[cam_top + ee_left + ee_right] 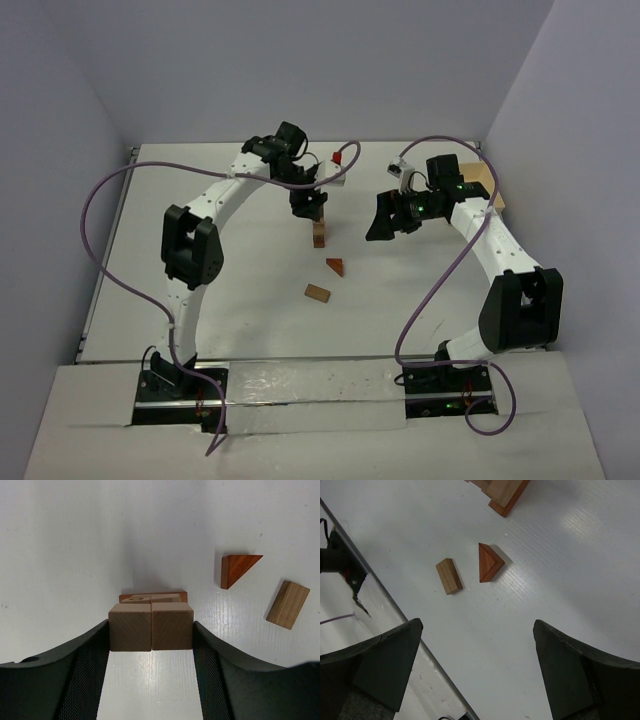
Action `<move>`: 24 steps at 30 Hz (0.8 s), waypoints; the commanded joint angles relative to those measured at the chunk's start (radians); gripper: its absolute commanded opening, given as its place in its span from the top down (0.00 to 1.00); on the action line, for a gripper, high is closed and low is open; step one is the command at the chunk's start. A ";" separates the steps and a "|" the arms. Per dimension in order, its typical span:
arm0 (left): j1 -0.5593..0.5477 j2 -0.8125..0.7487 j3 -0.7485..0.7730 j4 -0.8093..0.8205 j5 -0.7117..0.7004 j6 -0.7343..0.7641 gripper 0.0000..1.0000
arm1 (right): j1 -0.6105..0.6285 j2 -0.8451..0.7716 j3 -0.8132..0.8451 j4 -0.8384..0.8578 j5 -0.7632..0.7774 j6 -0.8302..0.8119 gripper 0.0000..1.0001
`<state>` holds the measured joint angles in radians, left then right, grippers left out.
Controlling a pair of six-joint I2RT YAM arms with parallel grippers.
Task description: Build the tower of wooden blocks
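Wood block tower (319, 233) stands on the white desk (250, 300) a little above the middle of the overhead view, directly under the left arm's wrist. In the left wrist view it fills the lower centre. A reddish slab is at the bottom, paler pieces lie on it, and a top pair of cuboids (151, 626) sits side by side, their inner faces touching. The left fingers (95, 655) are set at a medium width and press on this pair from both sides, one finger against each outer face, so they grip the two cuboids together. Whether the pair rests fully on the layer beneath cannot be told.

Two pieces lie loose on the desk. A reddish triangular wedge (335, 266) lies flat just below and to the right of the tower in the overhead view. It shows in the upper right of the left wrist view and near the upper centre of the right wrist view. A tan bar (318, 291) lies flat below the wedge, near it but not touching. In the right wrist view it sits just left of the wedge.

The right fingers (385, 660) are spread wide and hold nothing. They hang above bare desk to the right of the tower in the overhead view, well apart from it. From that wrist camera only part of the tower is visible at the top edge of the frame. A pale wooden box (482, 186) sits at the far right of the desk behind the right arm.
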<state>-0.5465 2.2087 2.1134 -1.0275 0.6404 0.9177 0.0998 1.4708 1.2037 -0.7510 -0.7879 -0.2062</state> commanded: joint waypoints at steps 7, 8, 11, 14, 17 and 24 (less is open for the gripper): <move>-0.011 0.028 0.051 -0.011 -0.003 -0.024 0.75 | -0.009 -0.027 0.005 0.023 -0.019 0.005 0.00; -0.012 0.030 0.051 -0.010 -0.006 -0.027 0.75 | -0.009 -0.027 0.005 0.023 -0.018 0.005 0.00; -0.012 0.035 0.050 -0.009 -0.014 -0.035 0.74 | -0.009 -0.026 0.004 0.023 -0.019 0.005 0.00; -0.013 0.031 0.040 -0.006 -0.019 -0.039 0.74 | -0.010 -0.024 0.003 0.025 -0.021 0.005 0.00; -0.012 0.023 0.026 0.009 -0.030 -0.045 0.73 | -0.011 -0.021 0.002 0.027 -0.022 0.005 0.00; -0.013 0.022 0.027 0.015 -0.028 -0.055 0.73 | -0.009 -0.021 0.000 0.028 -0.023 0.007 0.00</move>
<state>-0.5510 2.2398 2.1139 -1.0290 0.6003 0.8735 0.0978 1.4704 1.2037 -0.7480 -0.7942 -0.2049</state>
